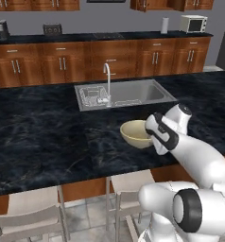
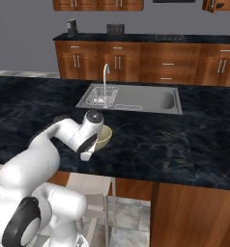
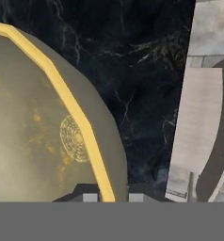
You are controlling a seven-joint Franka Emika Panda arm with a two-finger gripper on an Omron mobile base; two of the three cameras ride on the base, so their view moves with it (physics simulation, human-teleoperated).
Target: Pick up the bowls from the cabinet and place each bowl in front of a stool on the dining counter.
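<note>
The cream-beige bowl sits low on the black marble dining counter, near its front edge and just behind a stool. My gripper reaches down over the bowl's near rim. In the hand view the gripper straddles the yellow-edged rim of the bowl, one fingertip inside and one outside, still open around the wall. The dark brown bowl is in the open wall cupboard at the top right. Wall cupboards line the top edge.
A steel sink with a tall faucet is set in the counter behind the bowl. A second stool stands to the left. The back counter carries a microwave and a toaster.
</note>
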